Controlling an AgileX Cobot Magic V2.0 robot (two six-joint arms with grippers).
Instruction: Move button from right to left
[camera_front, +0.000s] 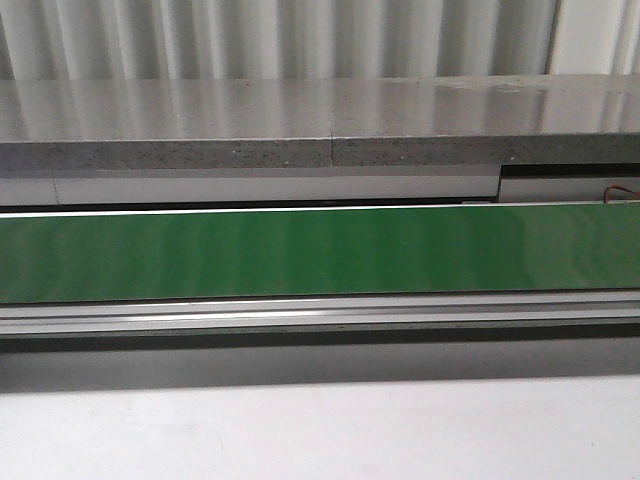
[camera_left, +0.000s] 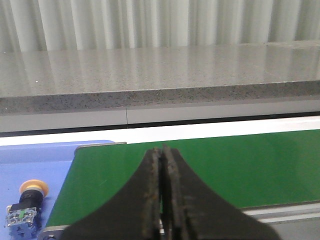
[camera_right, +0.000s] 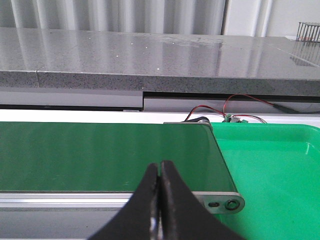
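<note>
The button, with its yellow-orange cap, black middle and blue-grey base, lies on its side on a blue tray beside the end of the green belt, seen only in the left wrist view. My left gripper is shut and empty over the belt, apart from the button. My right gripper is shut and empty over the belt's other end, next to a green tray. Neither gripper shows in the front view, which shows only the bare belt.
A grey stone ledge runs behind the belt. Red and black wires sit at the belt's end near the green tray. A metal rail edges the belt's front. A wire rack stands far back.
</note>
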